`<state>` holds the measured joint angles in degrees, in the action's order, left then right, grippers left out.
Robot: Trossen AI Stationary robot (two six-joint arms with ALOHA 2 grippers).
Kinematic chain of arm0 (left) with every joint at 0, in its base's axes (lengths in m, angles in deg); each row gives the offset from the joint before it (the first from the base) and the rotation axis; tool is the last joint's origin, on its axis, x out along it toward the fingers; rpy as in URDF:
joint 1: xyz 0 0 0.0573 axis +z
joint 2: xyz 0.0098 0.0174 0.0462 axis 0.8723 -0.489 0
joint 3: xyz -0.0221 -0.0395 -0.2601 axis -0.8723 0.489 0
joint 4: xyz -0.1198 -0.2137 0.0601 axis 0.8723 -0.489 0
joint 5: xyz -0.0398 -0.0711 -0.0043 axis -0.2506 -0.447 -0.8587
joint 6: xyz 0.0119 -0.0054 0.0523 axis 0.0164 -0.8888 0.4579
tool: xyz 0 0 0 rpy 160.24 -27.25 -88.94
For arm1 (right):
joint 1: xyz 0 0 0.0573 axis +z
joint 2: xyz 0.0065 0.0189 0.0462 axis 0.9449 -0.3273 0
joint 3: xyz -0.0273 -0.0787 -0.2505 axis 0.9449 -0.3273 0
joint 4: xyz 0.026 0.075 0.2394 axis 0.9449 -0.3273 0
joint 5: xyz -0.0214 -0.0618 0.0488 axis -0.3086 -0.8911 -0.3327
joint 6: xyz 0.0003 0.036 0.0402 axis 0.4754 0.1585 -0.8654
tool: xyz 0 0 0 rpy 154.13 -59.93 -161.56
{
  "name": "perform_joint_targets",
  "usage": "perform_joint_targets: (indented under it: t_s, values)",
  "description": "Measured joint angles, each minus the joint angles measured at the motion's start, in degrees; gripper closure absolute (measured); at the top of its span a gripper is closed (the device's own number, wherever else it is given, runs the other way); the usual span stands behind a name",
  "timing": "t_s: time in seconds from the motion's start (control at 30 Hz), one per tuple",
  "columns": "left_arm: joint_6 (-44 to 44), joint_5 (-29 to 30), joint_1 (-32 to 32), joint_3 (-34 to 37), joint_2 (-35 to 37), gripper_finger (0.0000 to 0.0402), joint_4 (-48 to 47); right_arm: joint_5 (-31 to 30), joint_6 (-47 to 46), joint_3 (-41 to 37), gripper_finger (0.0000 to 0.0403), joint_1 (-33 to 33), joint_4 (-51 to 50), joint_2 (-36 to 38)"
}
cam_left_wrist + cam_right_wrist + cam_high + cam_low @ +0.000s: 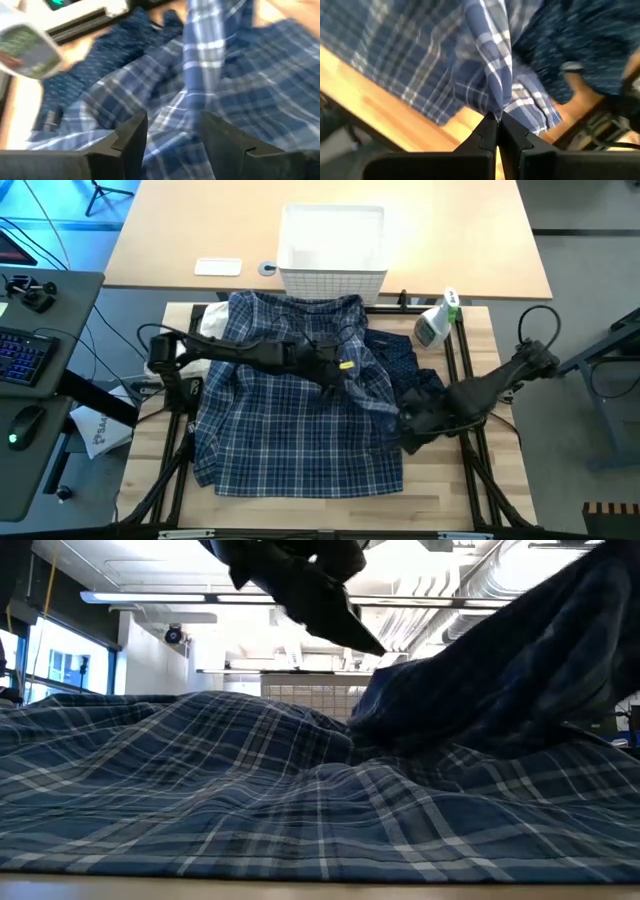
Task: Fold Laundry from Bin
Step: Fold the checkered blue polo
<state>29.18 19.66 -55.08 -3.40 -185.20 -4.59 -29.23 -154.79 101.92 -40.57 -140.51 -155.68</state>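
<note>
spray bottle [436,322]: white with a green top, lying tilted at the wooden table's far edge, beyond the right gripper
wooden table [270,498]: pale butcher-block top under both grippers
keyboard [22,352]: blue-lit, on the side desk well left of the left gripper
mouse [24,423]: just beside that keyboard
white card [218,267]: flat on the far desk

One blue-white plaid shirt [290,430] lies spread across the middle of the frame. One navy dotted garment [405,360] shows right of centre. One white bin [333,248] stands at top centre. One spray bottle [436,322] sits at upper right. One white cloth [212,320] peeks out at upper left. Two robot arms reach in, one left gripper [345,375] and one right gripper [405,420]. One wooden counter [450,480] carries the clothes and spray bottle.
</note>
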Motion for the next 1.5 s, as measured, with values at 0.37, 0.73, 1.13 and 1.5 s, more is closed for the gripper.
perform_joint_targets:
  t_s: [0.37, 0.73, 1.13, 1.5]
  values:
    - [5.2, 2.2, -2.7, 0.1, -5.2, 0.0293, 5.8, -22.5, 0.9, 19.1, 0.0403, 4.7, -1.0, 1.0]
    - [5.2, 11.1, -1.3, -5.9, 4.0, 0.0377, -7.0, -20.2, 7.5, 15.4, 0.0393, 2.8, 3.6, -2.0]
    - [-9.3, 11.5, 3.5, -5.9, 15.2, 0.0376, -29.6, 5.3, 3.6, -17.8, 0.0265, 3.2, 37.0, -2.6]
    - [-14.0, 12.6, 3.5, -5.9, 24.9, 0.0376, -33.1, 19.4, -6.0, -29.0, 0.0203, 5.8, 44.3, -2.5]
